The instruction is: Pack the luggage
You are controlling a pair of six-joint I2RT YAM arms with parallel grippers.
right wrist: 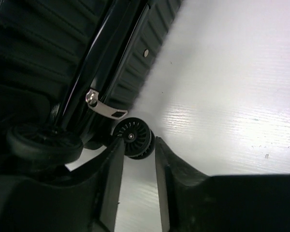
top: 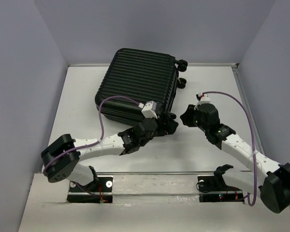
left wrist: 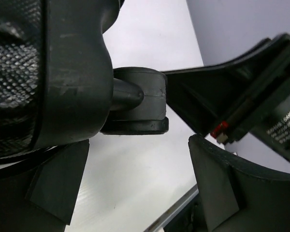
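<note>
The wide-open left pincer (left wrist: 137, 150) is framing the luggage (top: 135, 82) wheel (left wrist: 140, 99) just ahead, probably needing a square closure; the right pincer (right wrist: 137, 145) is not gripping.

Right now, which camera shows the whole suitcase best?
Top external: the luggage appears whole and closed. Left wrist shows only one corner and a wheel; right wrist shows a ribbed edge, a metal tab and more wheels.

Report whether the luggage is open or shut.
Shut. The luggage lies flat with its ribbed shell up and its halves together. No lining shows.
</note>
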